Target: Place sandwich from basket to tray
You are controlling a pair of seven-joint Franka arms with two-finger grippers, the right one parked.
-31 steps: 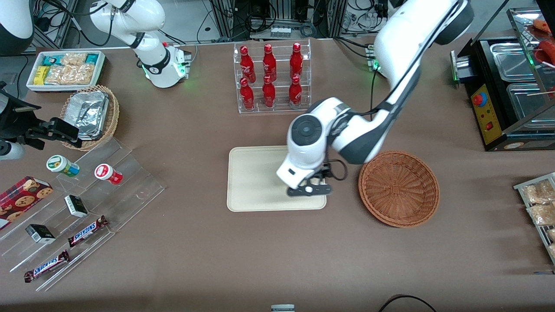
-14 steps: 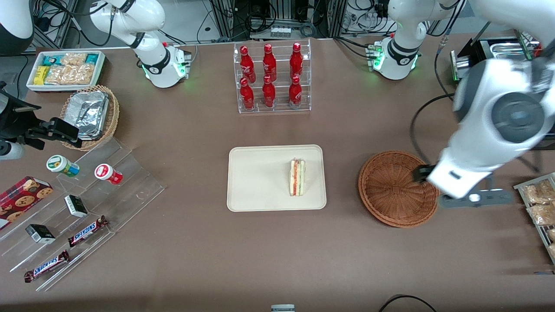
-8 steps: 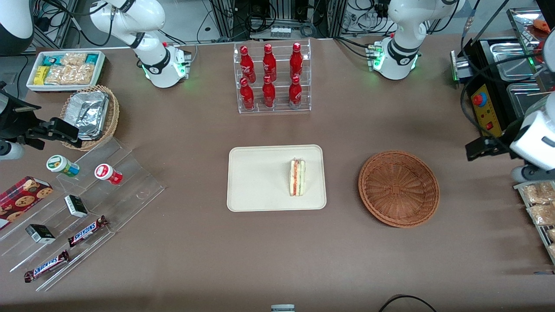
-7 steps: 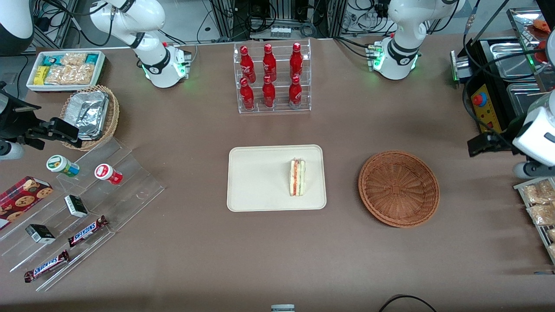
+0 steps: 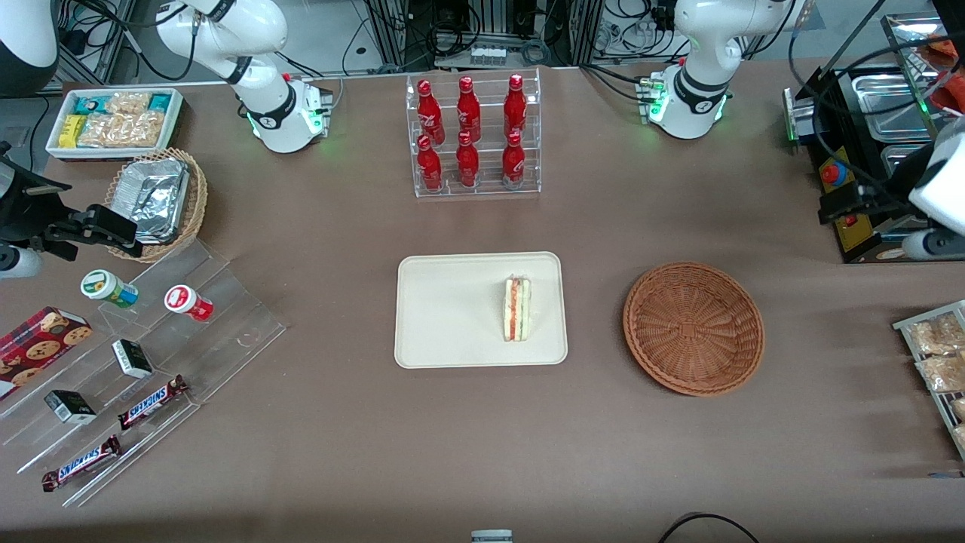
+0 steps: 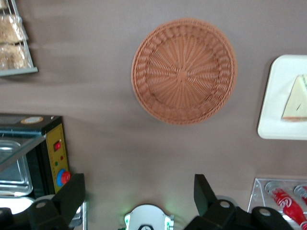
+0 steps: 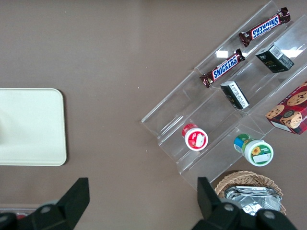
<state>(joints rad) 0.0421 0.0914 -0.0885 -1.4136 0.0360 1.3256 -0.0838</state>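
The sandwich (image 5: 517, 309) lies on the cream tray (image 5: 445, 309) at the edge nearest the basket, with its striped cut edge up. The reddish-brown wicker basket (image 5: 693, 328) beside the tray holds nothing. My gripper (image 5: 848, 202) hangs high at the working arm's end of the table, over the black machine and well away from both. In the left wrist view its fingers (image 6: 72, 196) stand wide apart with nothing between them, so the gripper (image 6: 139, 191) is open. That view also shows the basket (image 6: 183, 72), the tray (image 6: 278, 110) and the sandwich (image 6: 296, 98).
A rack of red bottles (image 5: 471, 136) stands farther from the camera than the tray. The black machine with steel pans (image 5: 874, 98) and a snack rack (image 5: 935, 354) sit at the working arm's end. An acrylic shelf of sweets (image 5: 151, 354) and a tan basket of foil trays (image 5: 158, 200) lie toward the parked arm's end.
My gripper left the sandwich on the tray, swept past the basket to the working arm's end, then rose and drew away from the camera, over the black machine.
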